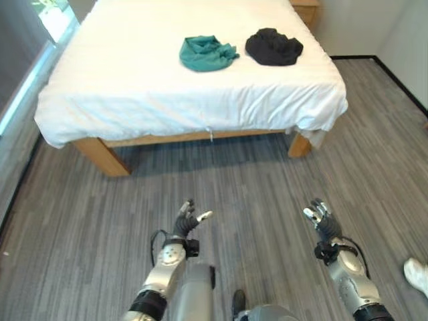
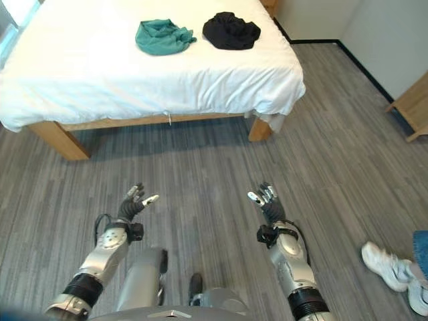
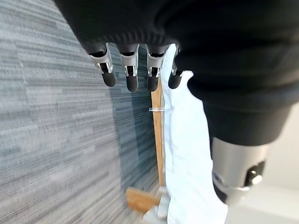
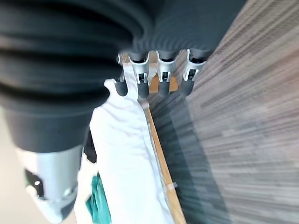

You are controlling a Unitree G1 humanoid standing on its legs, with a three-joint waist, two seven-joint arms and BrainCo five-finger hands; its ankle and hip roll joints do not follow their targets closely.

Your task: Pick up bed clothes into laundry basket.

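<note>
A crumpled teal garment [image 1: 206,53] and a crumpled black garment [image 1: 273,47] lie side by side on the white bed [image 1: 134,87], toward its near edge, right of the middle. The teal cloth [image 4: 99,200] also peeks into the right wrist view. My left hand [image 1: 186,223] and right hand [image 1: 322,219] hover high over the grey floor, well short of the bed. Both hands are open with relaxed fingers [image 3: 132,74] and hold nothing. The right hand's fingers [image 4: 163,77] point toward the bed's edge.
The bed stands on wooden legs [image 1: 100,155], its sheet hanging over the near edge. A person's white shoe [image 2: 384,265] sits on the floor at the right. A wooden piece of furniture [image 2: 411,110] stands by the right wall.
</note>
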